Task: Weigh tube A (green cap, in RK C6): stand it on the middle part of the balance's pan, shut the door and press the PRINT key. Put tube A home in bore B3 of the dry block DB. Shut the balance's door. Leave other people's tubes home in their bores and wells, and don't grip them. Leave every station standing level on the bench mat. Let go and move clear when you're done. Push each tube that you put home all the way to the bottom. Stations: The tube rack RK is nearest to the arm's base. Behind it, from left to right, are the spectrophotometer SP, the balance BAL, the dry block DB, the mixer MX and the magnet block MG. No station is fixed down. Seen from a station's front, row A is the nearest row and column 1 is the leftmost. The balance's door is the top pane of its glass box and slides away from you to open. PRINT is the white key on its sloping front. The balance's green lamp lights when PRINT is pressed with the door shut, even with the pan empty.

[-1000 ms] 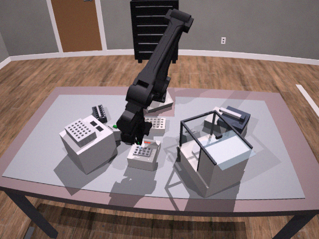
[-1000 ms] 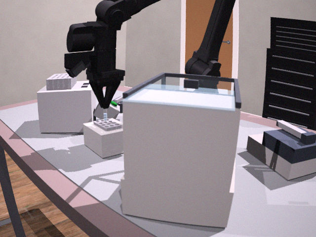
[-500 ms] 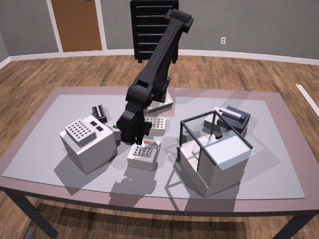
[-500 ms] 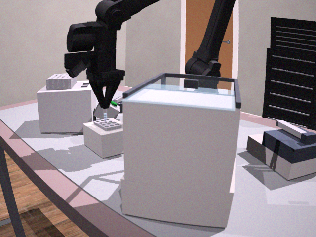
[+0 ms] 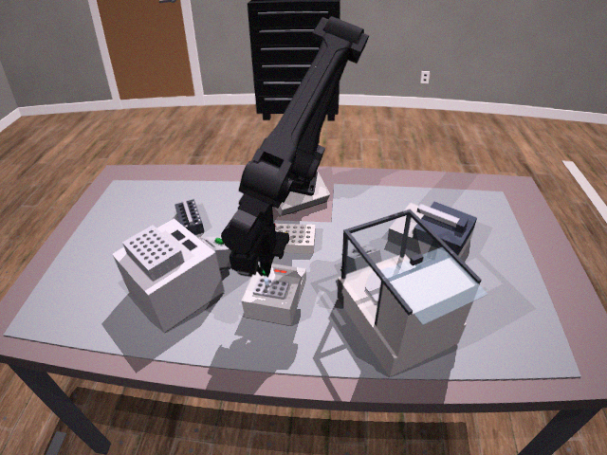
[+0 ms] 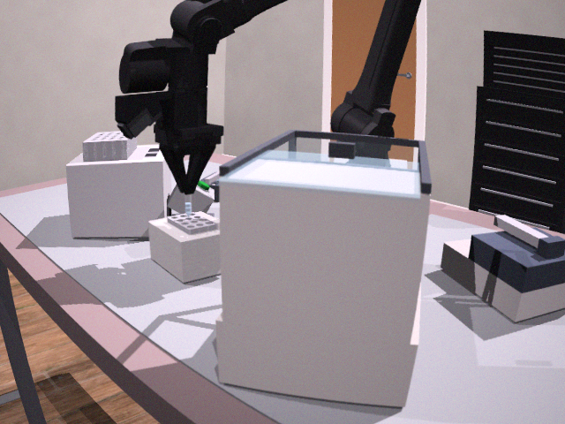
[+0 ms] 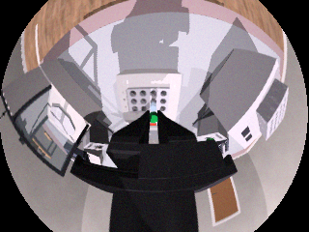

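Green-capped tube A point(image 5: 266, 281) point(image 6: 187, 208) point(image 7: 154, 118) stands upright beneath the gripper point(image 5: 265, 270) point(image 6: 187, 189) point(image 7: 154, 116), its cap pinched between nearly closed jaws. Lower end at the dry block's point(image 5: 271, 309) point(image 6: 182, 251) point(image 7: 171, 82) bores; exact bore and depth unclear. In the top view, balance point(image 5: 426, 318) point(image 6: 319, 283) point(image 7: 29, 89) lies toward three o'clock of the block, glass door point(image 5: 436, 282) point(image 6: 319, 182) open; mixer point(image 5: 169, 300) point(image 6: 118, 200) point(image 7: 241, 82) toward nine.

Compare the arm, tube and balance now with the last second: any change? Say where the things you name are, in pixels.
No visible change. The claw point(image 5: 265, 270) point(image 6: 185, 192) point(image 7: 154, 113) remains closed on the green-capped tube point(image 5: 266, 282) point(image 6: 187, 208) point(image 7: 154, 119), upright at the dry block point(image 5: 269, 312) point(image 6: 182, 253) point(image 7: 150, 78); the balance point(image 5: 431, 318) point(image 6: 319, 274) point(image 7: 72, 89) hasn't visibly shifted.
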